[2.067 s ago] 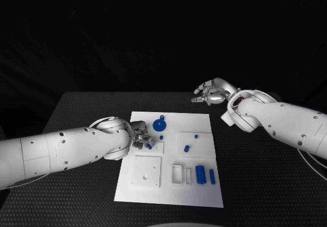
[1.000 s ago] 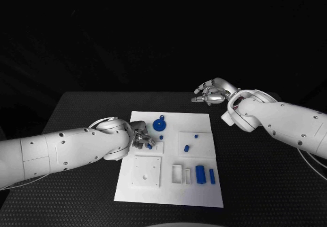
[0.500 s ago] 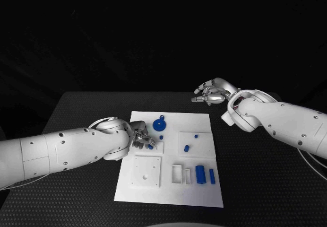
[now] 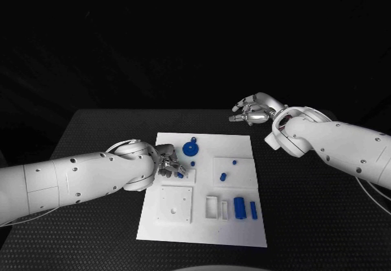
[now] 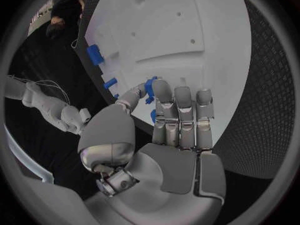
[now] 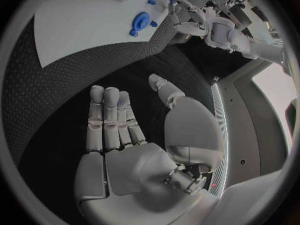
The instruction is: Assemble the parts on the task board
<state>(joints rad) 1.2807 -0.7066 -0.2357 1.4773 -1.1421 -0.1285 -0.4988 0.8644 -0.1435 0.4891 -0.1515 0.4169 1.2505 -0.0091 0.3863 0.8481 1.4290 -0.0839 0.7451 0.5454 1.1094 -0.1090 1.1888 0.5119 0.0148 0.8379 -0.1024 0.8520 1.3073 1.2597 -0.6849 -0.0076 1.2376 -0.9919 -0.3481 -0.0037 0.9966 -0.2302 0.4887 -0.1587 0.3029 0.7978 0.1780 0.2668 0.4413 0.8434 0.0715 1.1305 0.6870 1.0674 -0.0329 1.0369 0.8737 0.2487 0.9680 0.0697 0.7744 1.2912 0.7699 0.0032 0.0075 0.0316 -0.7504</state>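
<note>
Table: blue part (image 5: 150,87) between fingers (image 5: 164,99).

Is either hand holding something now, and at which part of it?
The left hand pinches a small blue part by its end, over the task board. The right hand holds nothing.

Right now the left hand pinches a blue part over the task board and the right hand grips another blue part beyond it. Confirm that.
Not quite. The right hand holds nothing: the right wrist view shows its fingers apart and bare. The left hand does pinch a blue part over the task board.
</note>
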